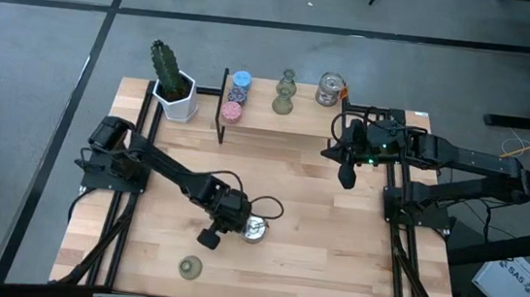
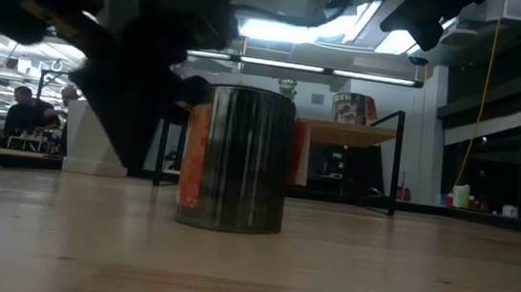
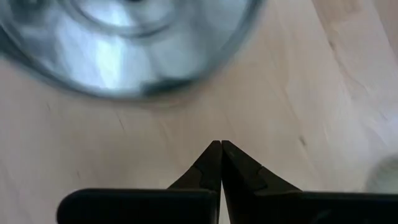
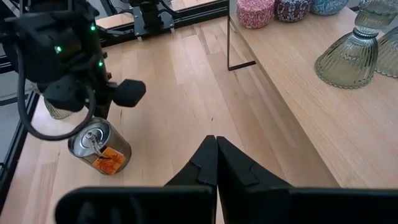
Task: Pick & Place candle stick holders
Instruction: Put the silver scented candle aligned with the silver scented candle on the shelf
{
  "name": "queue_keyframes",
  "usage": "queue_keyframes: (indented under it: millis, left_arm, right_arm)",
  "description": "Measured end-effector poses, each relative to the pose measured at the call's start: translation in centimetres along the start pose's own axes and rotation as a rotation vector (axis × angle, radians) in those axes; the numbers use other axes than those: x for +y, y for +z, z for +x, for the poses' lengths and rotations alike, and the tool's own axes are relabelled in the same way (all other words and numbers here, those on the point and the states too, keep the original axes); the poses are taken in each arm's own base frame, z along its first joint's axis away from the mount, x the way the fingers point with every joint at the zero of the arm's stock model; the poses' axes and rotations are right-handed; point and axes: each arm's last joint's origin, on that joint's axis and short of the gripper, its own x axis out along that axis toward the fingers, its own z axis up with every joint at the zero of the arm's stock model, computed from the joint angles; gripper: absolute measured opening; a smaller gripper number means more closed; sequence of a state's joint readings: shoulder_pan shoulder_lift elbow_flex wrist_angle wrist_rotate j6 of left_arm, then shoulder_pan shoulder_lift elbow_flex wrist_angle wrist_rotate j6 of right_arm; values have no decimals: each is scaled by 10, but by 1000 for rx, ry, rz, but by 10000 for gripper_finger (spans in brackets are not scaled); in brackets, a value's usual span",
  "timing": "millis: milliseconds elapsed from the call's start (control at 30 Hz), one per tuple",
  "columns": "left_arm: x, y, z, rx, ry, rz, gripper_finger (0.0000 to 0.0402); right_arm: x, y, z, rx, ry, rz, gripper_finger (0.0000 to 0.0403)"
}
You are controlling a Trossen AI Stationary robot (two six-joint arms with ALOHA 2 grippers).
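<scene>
two dark grippers were both clenched on nothing at this moment. the left gripper [image 1: 210, 236] hovered low over the front-middle of the pale wooden table [image 1: 334, 243], its fingertips [image 3: 219, 149] pressed tight together and pointing down just beside the shiny silvery metal can with an orange patch on its side [image 1: 255, 229], which stood upright on the boards, not held. an olive-green flared holder [image 1: 190, 268] sat near the front edge, apart from the can. on the raised wooden shelf [image 1: 297, 122] at the back stood the round blue speckled holder [image 1: 241, 79], the dark speckled one [image 1: 238, 94] and the pink one [image 1: 231, 112] in a row, an olive-green narrow-necked holder [image 1: 285, 93] and a second silvery can [image 1: 329, 88]; a white pot with a green cactus [image 1: 173, 86] stood to one side. the right gripper [image 1: 347, 178] waited in the air by the shelf's end. judged from this, the step in hand was taking the can: the left jaws would need to spread wider than the can, centre over it, descend straddling its wall and close gently, since smooth metal may slip or tip if nudged off-centre.
</scene>
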State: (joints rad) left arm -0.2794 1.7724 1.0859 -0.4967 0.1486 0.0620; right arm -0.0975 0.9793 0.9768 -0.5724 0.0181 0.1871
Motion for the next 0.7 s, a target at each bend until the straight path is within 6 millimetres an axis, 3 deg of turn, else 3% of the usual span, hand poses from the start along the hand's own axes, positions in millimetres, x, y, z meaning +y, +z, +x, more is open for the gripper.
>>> queue_keyframes:
  millis: [467, 700]
  left_arm:
    - [12, 33, 27, -166, 78, -76, 2]
    - [36, 63, 33, -251, 114, -94, 2]
  right_arm:
    - [0, 0, 0, -2, -4, 3, 1]
    - [0, 0, 0, -2, -5, -16, 1]
